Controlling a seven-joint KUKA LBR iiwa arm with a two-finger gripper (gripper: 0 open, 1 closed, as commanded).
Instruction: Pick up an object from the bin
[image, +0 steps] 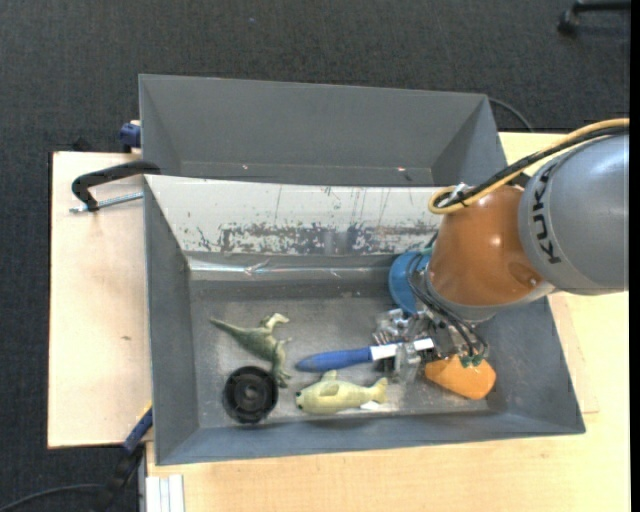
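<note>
My gripper (401, 347) is low in the bin's right half, under the arm's orange cover. Right at it lies a blue stick-shaped thing (335, 358) with a white end, which touches the gripper's metal tip. A pale yellow fish-like toy (338, 396) lies just in front of the gripper. An orange rounded thing (462, 378) rests to its right, partly under the wrist. A blue round thing (403, 278) sits behind it, mostly hidden by the cover.
A green dinosaur toy (260, 338) stands left of centre. In front of it, by the near left corner, lies a black round disc (248, 392). The arm comes in over the right wall.
</note>
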